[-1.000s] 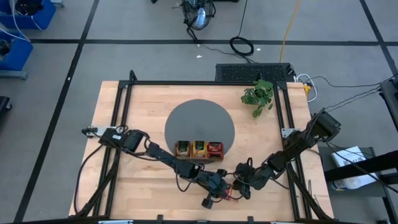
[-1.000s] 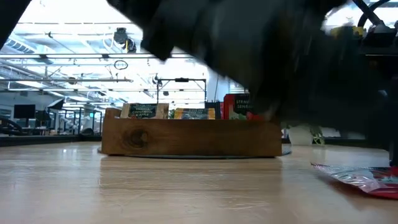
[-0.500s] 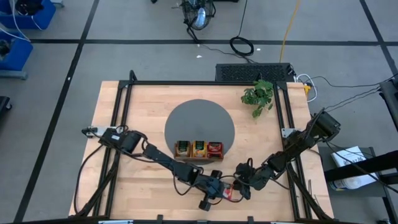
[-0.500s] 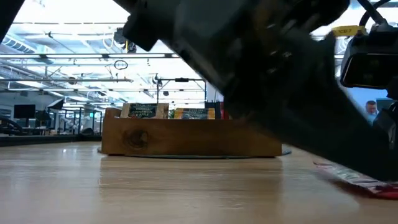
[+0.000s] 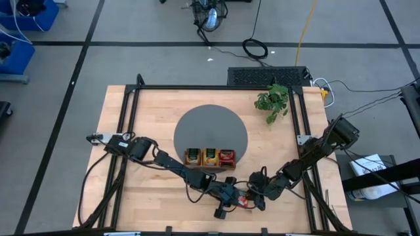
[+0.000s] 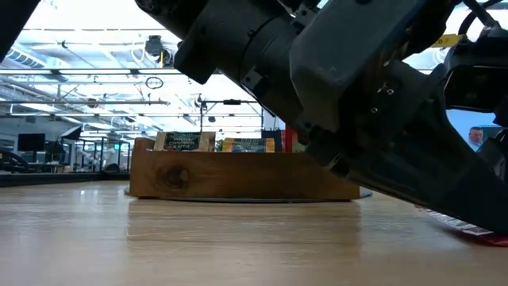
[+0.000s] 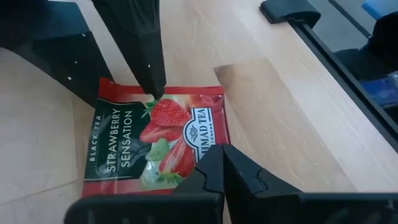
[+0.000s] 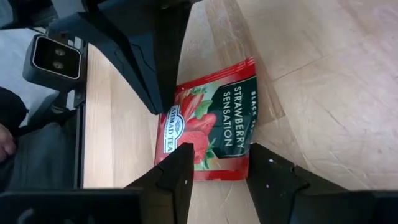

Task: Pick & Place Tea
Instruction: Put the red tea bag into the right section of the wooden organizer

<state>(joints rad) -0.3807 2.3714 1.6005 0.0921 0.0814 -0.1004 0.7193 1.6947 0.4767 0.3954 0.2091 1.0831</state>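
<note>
A red strawberry tea sachet (image 7: 157, 145) is seen lying flat on the wooden table (image 5: 144, 190) near its front edge, its long axis running between the two grippers. The tips of the closed left gripper (image 7: 221, 163) are at one edge of it, near a corner. The right gripper (image 8: 217, 163) is spread over the opposite edge. Three compartments are counted in the wooden tray (image 5: 210, 158) on the grey round mat (image 5: 210, 124).

worktop (image 5: 144, 115): pale wood planks, black frame rails along the sides
mat (image 5: 203, 124): grey round disc at the centre of the worktop
tray (image 5: 210, 157): brown wooden three-compartment box on the mat's near edge, sachets standing inside
plant (image 5: 272, 101): small green sprig near the far right corner
red sachet (image 7: 155, 146): strawberry tea, flat on the bare wood at the near edge
</note>
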